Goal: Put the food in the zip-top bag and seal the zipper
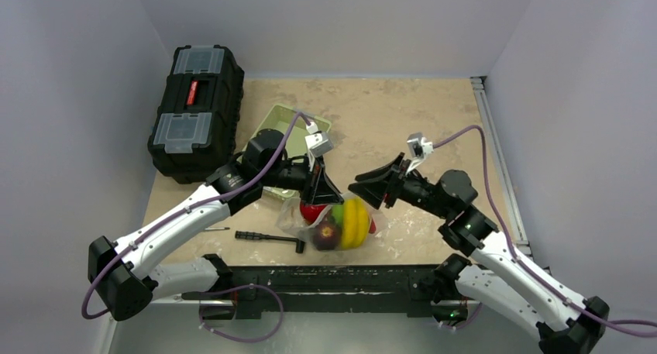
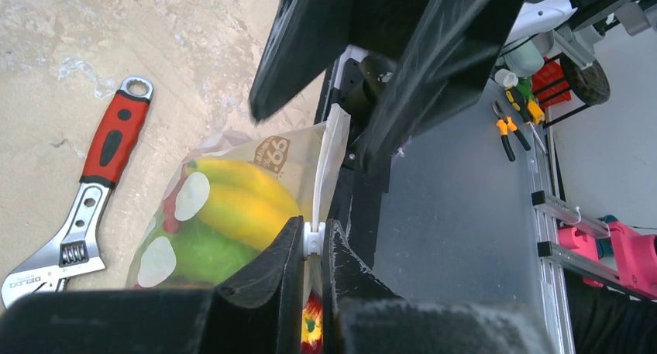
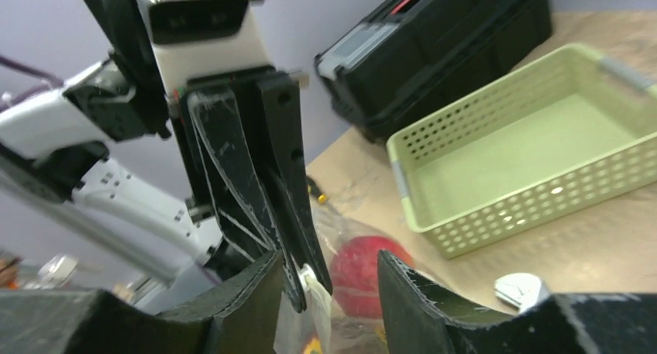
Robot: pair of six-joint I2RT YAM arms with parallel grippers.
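Our left gripper (image 2: 312, 228) is clamped on the zipper (image 2: 331, 149) tab, and our right gripper (image 3: 329, 261) gapes wide around that pinch. The bag (image 1: 293, 214), food (image 1: 352, 222) inside, lies at 6 o'clock on the table (image 1: 372, 114), with the basket (image 1: 288, 125) at its 11.

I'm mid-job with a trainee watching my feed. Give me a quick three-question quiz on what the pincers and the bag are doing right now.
1. True or false: the right pincer is shut on the bag.
2. What does the left pincer grip? A) the basket B) the zipper tab C) the wrench
3. Fill in: the banana lies inside the ___.
Key: 1 false, it is open; 2 B; 3 bag.
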